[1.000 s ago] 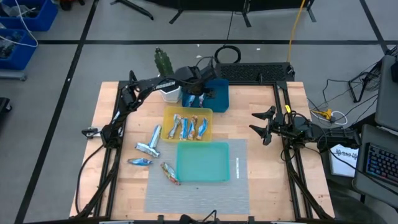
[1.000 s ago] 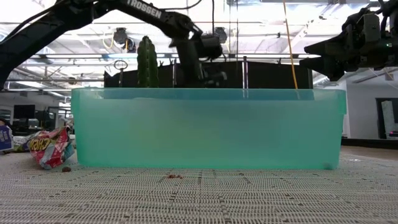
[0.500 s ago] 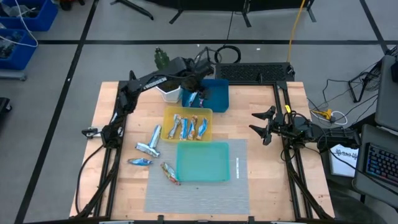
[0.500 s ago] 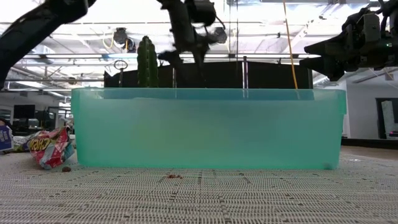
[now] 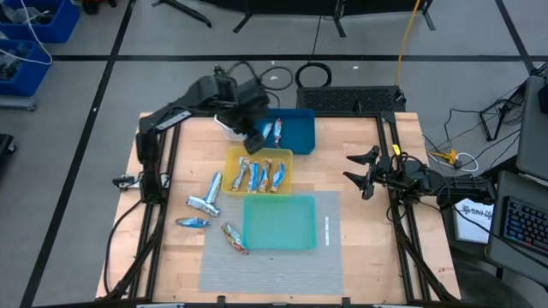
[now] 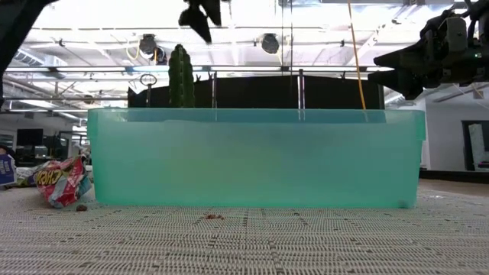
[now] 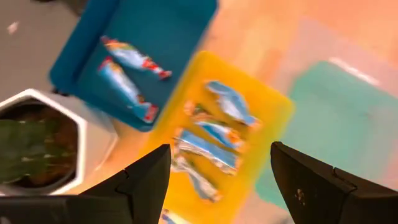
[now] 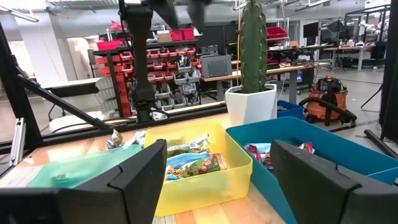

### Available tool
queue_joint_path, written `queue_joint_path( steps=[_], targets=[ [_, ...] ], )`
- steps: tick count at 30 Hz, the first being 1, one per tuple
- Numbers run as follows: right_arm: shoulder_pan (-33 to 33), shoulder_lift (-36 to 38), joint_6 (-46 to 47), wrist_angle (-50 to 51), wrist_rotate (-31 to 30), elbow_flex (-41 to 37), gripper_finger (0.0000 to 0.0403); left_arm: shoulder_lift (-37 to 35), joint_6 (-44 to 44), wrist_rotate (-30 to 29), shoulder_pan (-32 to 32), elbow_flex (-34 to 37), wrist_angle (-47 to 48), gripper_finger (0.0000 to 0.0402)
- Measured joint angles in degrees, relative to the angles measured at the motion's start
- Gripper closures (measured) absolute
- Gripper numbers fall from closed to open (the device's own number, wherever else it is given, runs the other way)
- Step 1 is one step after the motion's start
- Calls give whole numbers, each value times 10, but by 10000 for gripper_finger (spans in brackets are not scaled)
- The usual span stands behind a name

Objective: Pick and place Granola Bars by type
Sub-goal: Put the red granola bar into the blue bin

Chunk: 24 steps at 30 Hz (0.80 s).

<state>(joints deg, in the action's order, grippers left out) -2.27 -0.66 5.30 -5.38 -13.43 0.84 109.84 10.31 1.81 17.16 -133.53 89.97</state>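
Note:
Two Granola Bars [image 5: 272,130] lie in the blue tray [image 5: 300,137] at the far side, also seen in the left wrist view [image 7: 127,87]. Several bars [image 5: 259,174] lie in the yellow tray [image 5: 231,160]. The teal tray [image 5: 280,224] stands nearest. Four loose bars [image 5: 205,204] lie on the table to the left of the trays. My left gripper [image 5: 248,137] hangs open high above the yellow tray's far left corner, with nothing between its fingers [image 7: 217,186]. My right gripper [image 5: 364,171] waits open at the table's right edge.
A white pot with a cactus [image 7: 37,137] stands just left of the blue tray, under my left arm. A grey mesh mat [image 5: 274,265] lies under the teal tray. A keyboard [image 5: 351,98] sits past the far edge. Bare wood shows at the near left.
My left gripper has risen from the blue tray to well above the trays and has shifted toward the table's left edge, rolling about its own axis as it rose. The bars in the blue tray have stayed where they lay.

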Motion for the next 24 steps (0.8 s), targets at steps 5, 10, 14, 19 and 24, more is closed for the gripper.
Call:
queue_joint_path(
  steps=[5, 10, 14, 19, 24],
  targets=[
    [0, 0, 0, 0, 0, 0, 124, -41, 36, 27, -23, 0, 1, 128],
    [0, 0, 0, 0, 0, 0, 124, -69, 153, 35, -46, 0, 1, 128],
    [0, 0, 0, 0, 0, 0, 124, -68, 182, 55, -73, 0, 0, 128],
    [0, 0, 0, 0, 0, 0, 124, -76, 162, 99, -117, 0, 0, 128],
    [0, 0, 0, 0, 0, 0, 124, -73, 114, 108, -181, 35, 0, 128]
  ],
)
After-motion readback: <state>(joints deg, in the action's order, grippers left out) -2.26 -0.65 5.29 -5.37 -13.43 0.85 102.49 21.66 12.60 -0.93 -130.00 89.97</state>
